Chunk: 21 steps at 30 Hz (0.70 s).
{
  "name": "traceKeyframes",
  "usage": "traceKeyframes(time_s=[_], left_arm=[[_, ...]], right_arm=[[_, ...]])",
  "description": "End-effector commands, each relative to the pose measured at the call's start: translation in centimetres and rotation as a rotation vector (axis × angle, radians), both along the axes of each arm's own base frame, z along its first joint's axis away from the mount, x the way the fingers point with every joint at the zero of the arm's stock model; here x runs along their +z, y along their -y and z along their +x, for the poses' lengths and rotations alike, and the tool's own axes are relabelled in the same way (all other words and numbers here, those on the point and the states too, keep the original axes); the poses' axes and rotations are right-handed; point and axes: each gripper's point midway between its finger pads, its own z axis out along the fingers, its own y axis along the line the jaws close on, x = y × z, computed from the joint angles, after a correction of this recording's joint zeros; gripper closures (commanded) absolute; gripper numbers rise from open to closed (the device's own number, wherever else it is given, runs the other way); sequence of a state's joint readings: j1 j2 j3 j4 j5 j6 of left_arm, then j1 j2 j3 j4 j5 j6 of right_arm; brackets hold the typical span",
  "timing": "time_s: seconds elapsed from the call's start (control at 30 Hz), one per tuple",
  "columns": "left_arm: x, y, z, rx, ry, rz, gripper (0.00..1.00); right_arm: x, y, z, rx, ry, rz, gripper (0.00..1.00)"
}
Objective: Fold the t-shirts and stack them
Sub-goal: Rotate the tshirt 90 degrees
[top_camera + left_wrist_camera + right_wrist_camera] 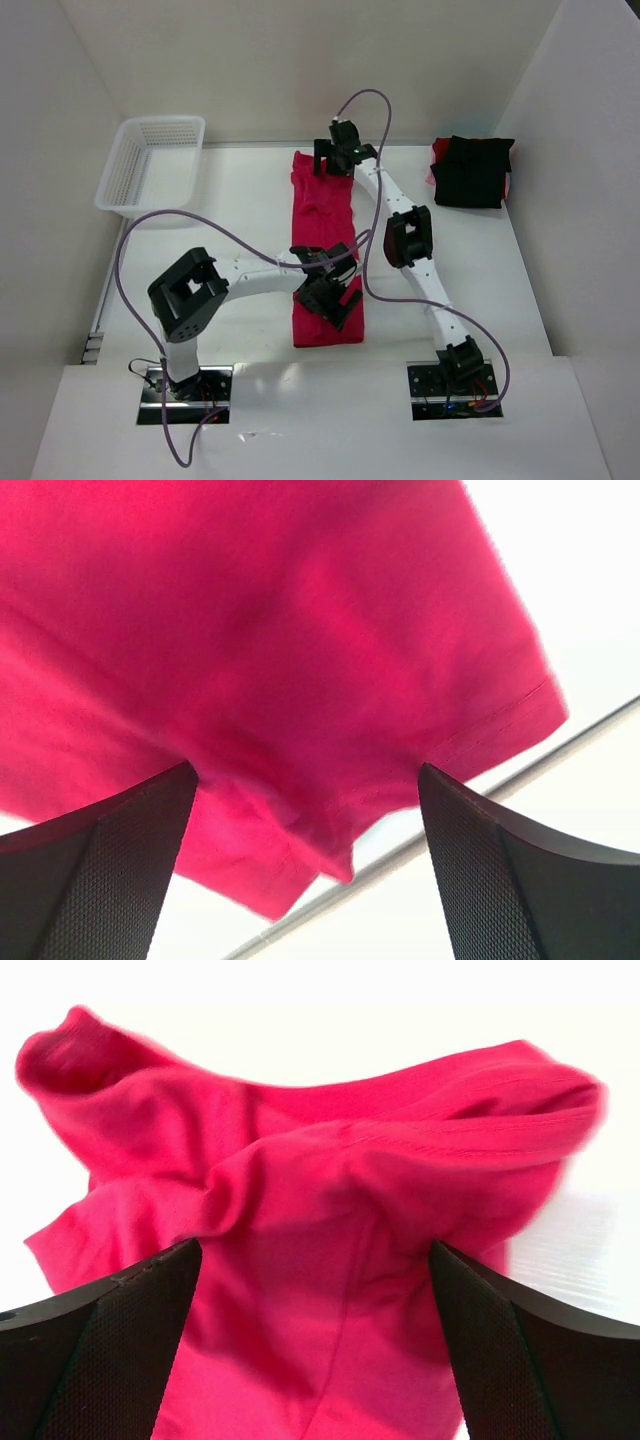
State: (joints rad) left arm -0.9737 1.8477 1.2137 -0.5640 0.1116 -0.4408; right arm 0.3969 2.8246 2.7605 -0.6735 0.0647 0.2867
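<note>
The crimson t-shirt (322, 215) lies as a narrow strip right of the mesh basket (150, 165), and the folded black t-shirt (472, 172) lies farther right. The right gripper (336, 160) hovers over the strip's basket-level end and the left gripper (333, 298) over its nearer end, both spread and empty. The crosswise fold looks next: pinch one end and carry it over.

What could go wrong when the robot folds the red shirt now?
The far end of the red t-shirt is bunched up under the open right gripper, so it might grab only a lump and fold it crooked. The right arm's purple cable hangs close to the open left gripper and could snag.
</note>
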Motion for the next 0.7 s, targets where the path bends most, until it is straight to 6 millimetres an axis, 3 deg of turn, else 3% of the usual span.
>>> traceKeyframes(time_s=[0.0, 0.03, 0.07, 0.17, 0.2, 0.27, 0.3, 0.43, 0.5, 0.57, 0.6, 0.63, 0.67], left_arm=[[0.5, -2.8, -3.5, 0.100, -0.131, 0.096, 0.01], [0.8, -3.1, -3.5, 0.119, -0.120, 0.094, 0.01], [1.4, -3.0, -3.6, 0.149, -0.125, 0.085, 0.01], [3.6, -3.4, -2.8, 0.217, -0.065, 0.064, 0.01], [5.0, -3.1, -2.3, 0.222, -0.034, 0.036, 0.01], [6.2, -2.8, -1.2, 0.251, 0.022, 0.013, 0.01], [6.6, -2.8, -0.8, 0.258, 0.041, 0.017, 0.01], [9.2, -2.3, 1.4, 0.315, 0.144, -0.021, 0.01], [10.2, -2.7, 2.4, 0.368, 0.208, -0.039, 0.01], [11.0, -2.8, 2.9, 0.427, 0.220, -0.087, 0.01], [12.5, -2.8, 3.5, 0.466, 0.252, -0.153, 0.01], [12.1, -3.7, 3.7, 0.534, 0.238, -0.166, 0.01], [12.4, -4.1, 3.8, 0.568, 0.237, -0.193, 0.01]], right_arm=[[7.9, 2.5, 2.1, -0.049, 0.138, 0.047, 0.00], [8.6, 3.4, 2.2, -0.056, 0.136, 0.052, 0.00], [11.0, 3.2, 1.8, -0.042, 0.162, 0.073, 0.00], [14.6, 3.8, 1.2, -0.020, 0.198, 0.083, 0.00], [17.5, 3.7, 0.6, 0.001, 0.236, 0.099, 0.00], [19.7, 3.5, -0.2, 0.023, 0.257, 0.122, 0.00], [22.6, 3.5, -0.9, 0.034, 0.299, 0.142, 0.00], [24.4, 4.1, -3.3, 0.041, 0.276, 0.140, 0.00], [24.3, 4.5, -4.3, 0.041, 0.262, 0.136, 0.00], [22.8, 5.6, -7.2, 0.023, 0.200, 0.154, 0.00], [22.5, 5.6, -8.4, 0.032, 0.196, 0.178, 0.00], [18.5, 6.3, -9.8, 0.025, 0.143, 0.190, 0.00], [21.5, 6.4, -12.0, 0.040, 0.195, 0.242, 0.00]])
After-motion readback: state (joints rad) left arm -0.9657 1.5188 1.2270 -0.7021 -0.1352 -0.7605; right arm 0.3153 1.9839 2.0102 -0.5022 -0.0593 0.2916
